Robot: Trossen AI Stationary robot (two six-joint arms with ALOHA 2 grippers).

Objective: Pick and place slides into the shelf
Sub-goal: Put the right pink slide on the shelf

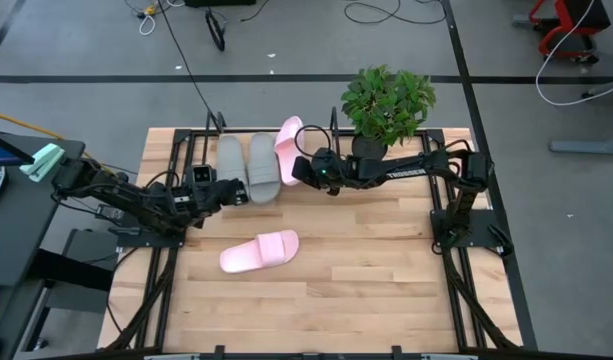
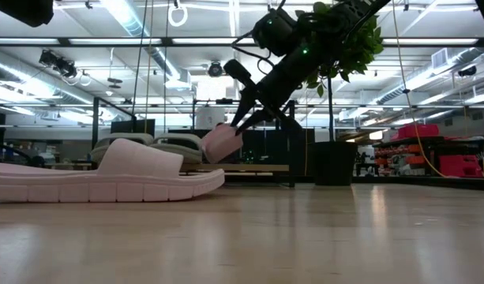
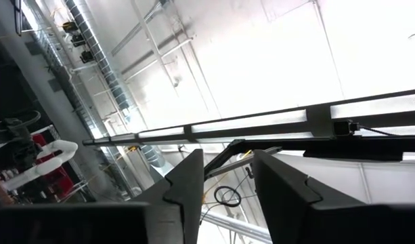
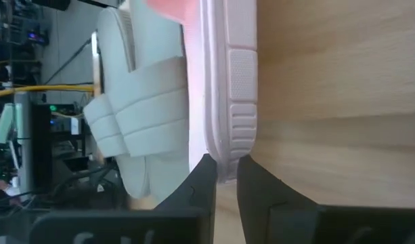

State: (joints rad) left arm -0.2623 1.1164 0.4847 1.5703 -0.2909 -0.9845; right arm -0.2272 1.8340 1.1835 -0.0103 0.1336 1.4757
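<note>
Right wrist view: the right gripper (image 4: pixel 225 177) pinches the edge of the sole of a pale pink slide (image 4: pixel 227 88), its two dark fingers closed on the ribbed rim. Just beside this slide lies a grey slide (image 4: pixel 143 129) with a wide ribbed strap.

In the high view the right gripper (image 1: pixel 304 167) sits at the far edge of the table (image 1: pixel 386 270), reaching from the right, and holds the pink slide (image 1: pixel 288 140) tilted at the shelf (image 1: pixel 201 150), touching the two grey slides (image 1: pixel 248 167) that already lie side by side on it. The low view shows the held slide (image 2: pixel 222 142) raised and tipped above the shelf's wooden board (image 2: pixel 249 167).

The second pink slide (image 1: pixel 259 251) lies flat on the light wooden tabletop, near the middle and well apart from the shelf; it fills the left foreground of the low view (image 2: pixel 107 177).

The left gripper (image 1: pixel 234 190) is held still high above the table. In the left wrist view its fingers (image 3: pixel 183 190) stand spread with a gap between them, gripping nothing, against a bright ceiling with ducts and beams.

A green plant (image 1: pixel 386 100) in a black pot stands at the far right of the table. Cables trail over the grey floor (image 1: pixel 86 40) beyond. The shelf's black end frames are largely in view.
</note>
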